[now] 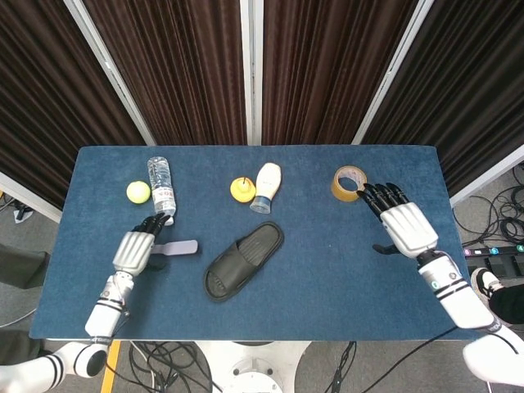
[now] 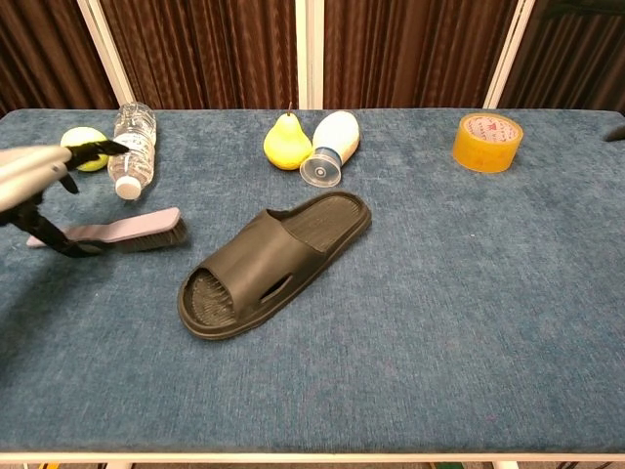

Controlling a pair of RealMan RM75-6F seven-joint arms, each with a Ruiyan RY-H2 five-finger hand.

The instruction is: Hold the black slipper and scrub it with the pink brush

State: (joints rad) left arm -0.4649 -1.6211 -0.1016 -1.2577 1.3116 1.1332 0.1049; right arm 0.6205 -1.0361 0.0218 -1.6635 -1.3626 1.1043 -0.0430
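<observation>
The black slipper (image 1: 244, 260) (image 2: 278, 259) lies sole down in the middle of the blue table, and neither hand touches it. The pink brush (image 1: 178, 247) (image 2: 122, 232) lies on the cloth to the slipper's left. My left hand (image 1: 133, 250) (image 2: 34, 168) hovers over the brush's handle end with its fingers spread and nothing gripped. My right hand (image 1: 405, 228) is far off to the right, near the table's right side, with its fingers apart and empty.
Along the back stand a water bottle (image 1: 161, 190) (image 2: 130, 147), a yellow ball (image 1: 137, 191), a yellow pear (image 1: 241, 189) (image 2: 282, 143), a white bottle on its side (image 1: 265, 187) (image 2: 330, 147) and a roll of tape (image 1: 349, 182) (image 2: 486, 142) just beyond my right hand.
</observation>
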